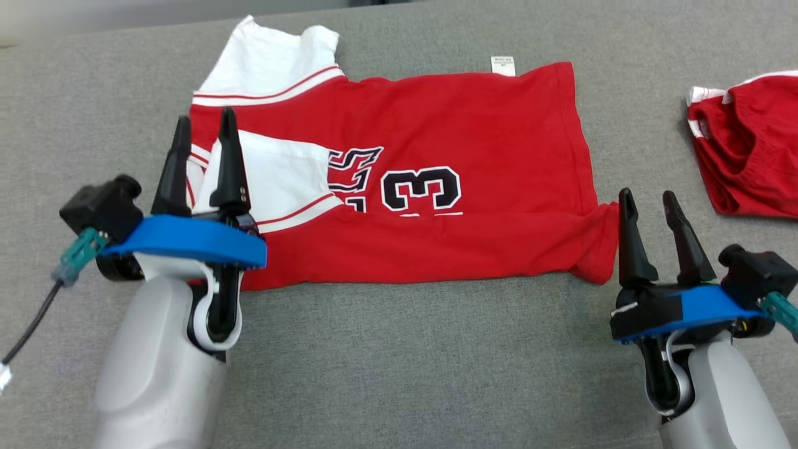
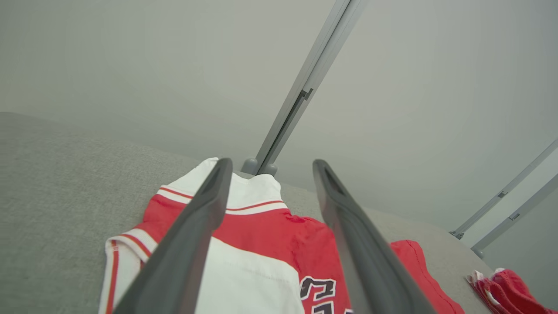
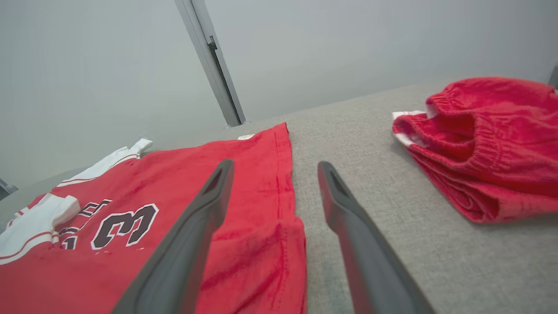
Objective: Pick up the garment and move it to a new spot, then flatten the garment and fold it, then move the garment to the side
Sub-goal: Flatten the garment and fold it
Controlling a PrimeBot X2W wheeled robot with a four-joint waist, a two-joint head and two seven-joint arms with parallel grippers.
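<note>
Both stand spread: left gripper [image 1: 205,116] over the garment's [image 1: 467,125] sleeve edge, right gripper [image 1: 646,194] beside its hem corner, shorts [image 1: 748,156] well apart.

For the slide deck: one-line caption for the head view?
Left gripper and right gripper open at either end of a folded red-and-white jersey on grey fabric; crumpled red shorts nearby.

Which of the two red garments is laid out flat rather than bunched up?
The red and white jersey with the black number, in the middle. The other red garment, at the far right, sits bunched in a heap.
</note>
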